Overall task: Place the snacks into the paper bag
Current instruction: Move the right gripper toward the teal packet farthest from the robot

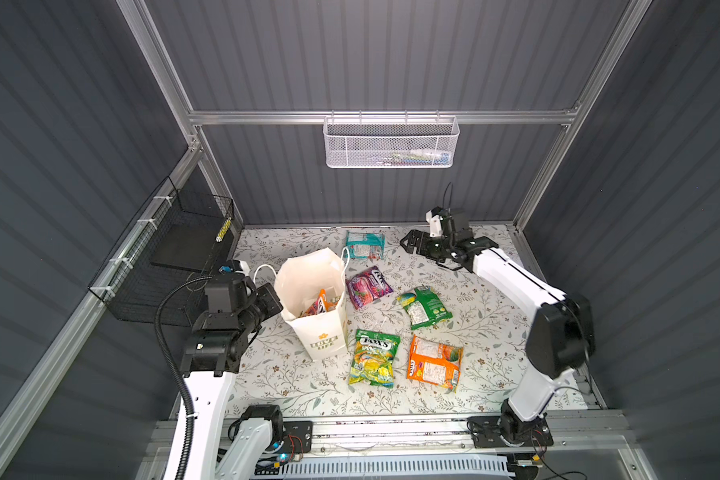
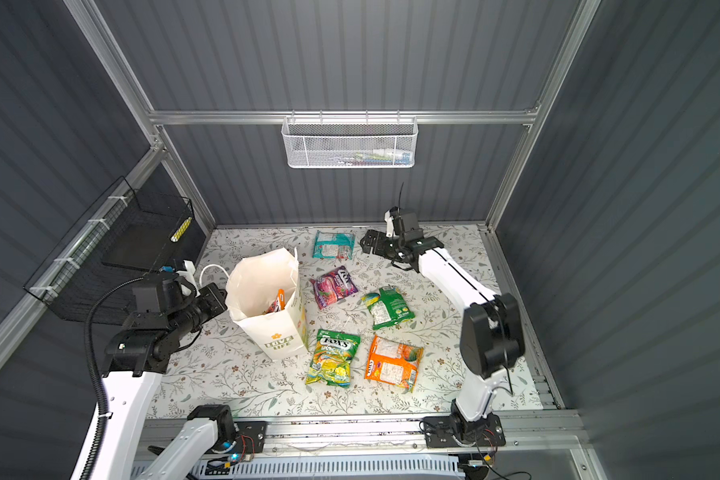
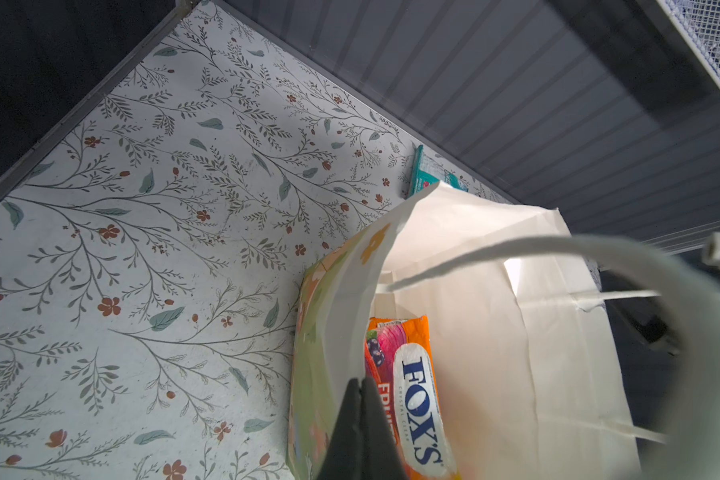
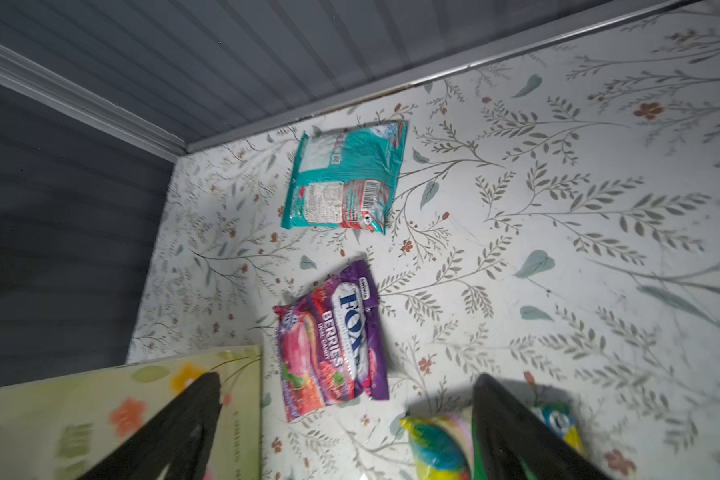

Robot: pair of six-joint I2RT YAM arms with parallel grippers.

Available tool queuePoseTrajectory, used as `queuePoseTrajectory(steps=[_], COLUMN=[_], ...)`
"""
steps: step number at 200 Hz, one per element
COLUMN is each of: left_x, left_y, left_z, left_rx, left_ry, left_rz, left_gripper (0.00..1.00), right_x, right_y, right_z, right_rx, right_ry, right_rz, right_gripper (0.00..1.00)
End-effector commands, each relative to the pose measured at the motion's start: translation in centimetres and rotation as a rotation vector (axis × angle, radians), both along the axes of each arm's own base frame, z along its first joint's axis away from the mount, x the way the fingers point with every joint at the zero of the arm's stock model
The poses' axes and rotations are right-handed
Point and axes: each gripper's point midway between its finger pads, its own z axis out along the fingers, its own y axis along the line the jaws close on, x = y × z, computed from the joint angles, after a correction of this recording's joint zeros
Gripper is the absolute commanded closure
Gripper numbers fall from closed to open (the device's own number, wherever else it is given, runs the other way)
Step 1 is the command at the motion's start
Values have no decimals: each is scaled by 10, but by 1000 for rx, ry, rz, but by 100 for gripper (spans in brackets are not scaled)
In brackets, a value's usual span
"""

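The paper bag [image 1: 323, 332] stands open at the middle left. My left gripper [image 1: 278, 297] is shut on its left rim; in the left wrist view the closed fingers [image 3: 360, 384] pinch the bag wall [image 3: 333, 316]. An orange FOX'S packet [image 3: 416, 399] lies inside. On the mat lie several snacks: teal [image 1: 365, 245], purple [image 1: 368, 287], green [image 1: 425, 307], yellow-green [image 1: 375, 357] and orange [image 1: 435, 362]. My right gripper [image 1: 405, 241] hovers open and empty beside the teal packet [image 4: 346, 178], above the purple one [image 4: 333, 340].
A white mesh basket [image 1: 391, 143] hangs on the back wall. A black wire basket [image 1: 175, 257] is fixed to the left wall, close behind my left arm. The bag's white cord handle [image 1: 262, 270] stands up beside the left gripper.
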Motion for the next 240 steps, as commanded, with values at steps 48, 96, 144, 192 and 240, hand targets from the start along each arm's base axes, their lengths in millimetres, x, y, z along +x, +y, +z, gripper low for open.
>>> queuePoseTrajectory(steps=[48,96,144,192,240], left_x=[1,4,6,8,8], left_y=[0,2,3,5,7], left_z=[0,-3,-4,-4,-6], left_rx=[7,0,-8,-28,-32], left_ry=[-13,-2,0,-3,0], left_rz=[-15,-11,-11,-4,2], left_gripper=[100,100,100,100,100], right_x=[59,74,73,77,53], right_y=[52,75,91,92,34], right_z=[-73,-100,-116,-106,-34], right_rx=[-112,-72,11,42,-6], right_ry=[39,28,50,36,7], right_rz=[339,463,506,501,282], right_gripper=[10,9,15,17,15])
